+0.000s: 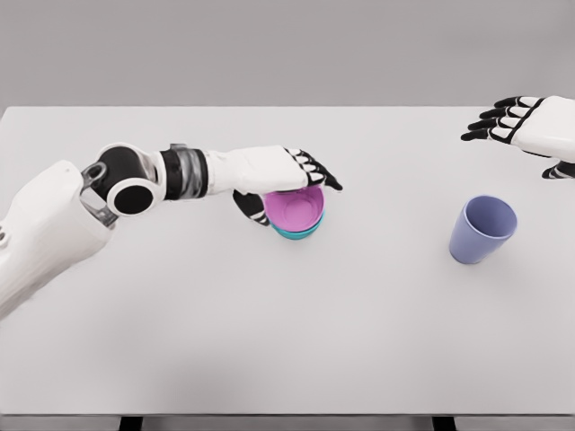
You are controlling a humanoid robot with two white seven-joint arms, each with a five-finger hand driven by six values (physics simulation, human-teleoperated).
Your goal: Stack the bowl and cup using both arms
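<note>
A pink bowl [295, 208] sits nested inside a teal bowl [296, 233] near the middle of the white table [269, 341]. My left hand [283, 184] wraps around the pink bowl's far and left rim, fingers over the back edge and thumb down its left side. A blue-violet cup [482, 229] stands upright at the right. My right hand [517, 121] hovers beyond and to the right of the cup, fingers spread, holding nothing.
The table's near edge runs along the bottom of the view, with dark legs just below it. A grey wall rises behind the far edge.
</note>
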